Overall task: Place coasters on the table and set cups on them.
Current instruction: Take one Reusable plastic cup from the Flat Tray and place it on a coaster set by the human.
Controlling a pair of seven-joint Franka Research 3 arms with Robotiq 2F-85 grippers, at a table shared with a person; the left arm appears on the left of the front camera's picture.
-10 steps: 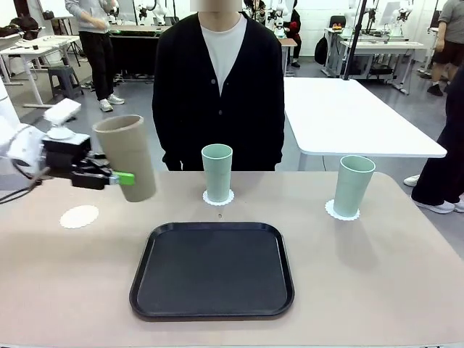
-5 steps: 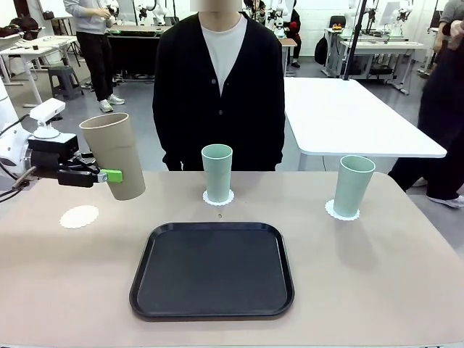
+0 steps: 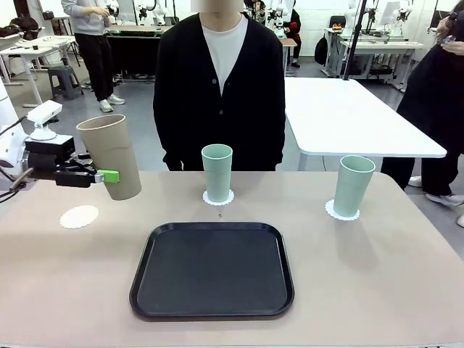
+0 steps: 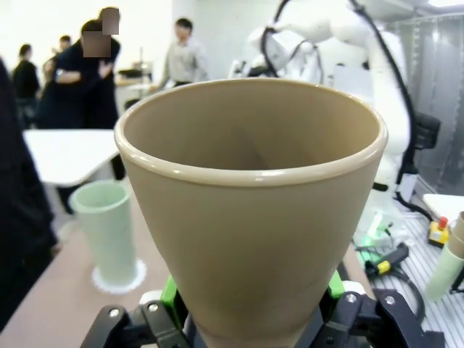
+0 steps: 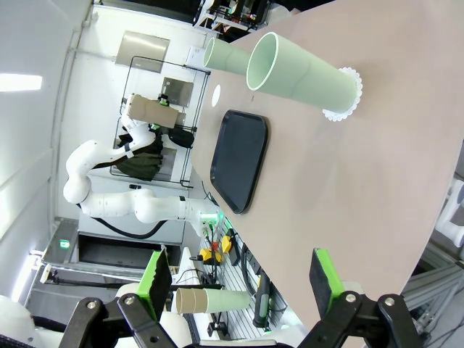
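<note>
While left gripper [image 3: 109, 176] clamped tan cup [image 3: 110, 155] low on wall, cup hung tilted above table [image 3: 391, 275]; bare coaster [image 3: 79, 216] lay below, slightly toward robot. Right gripper [image 5: 239, 290] gaped, holding nothing, well apart.

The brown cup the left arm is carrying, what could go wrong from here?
1. The brown cup hangs tilted in the left pincer, gripped near its base; it could swing or slip.
2. The empty coaster is thin paper; a tilted landing might push it aside or leave the cup off centre.
</note>
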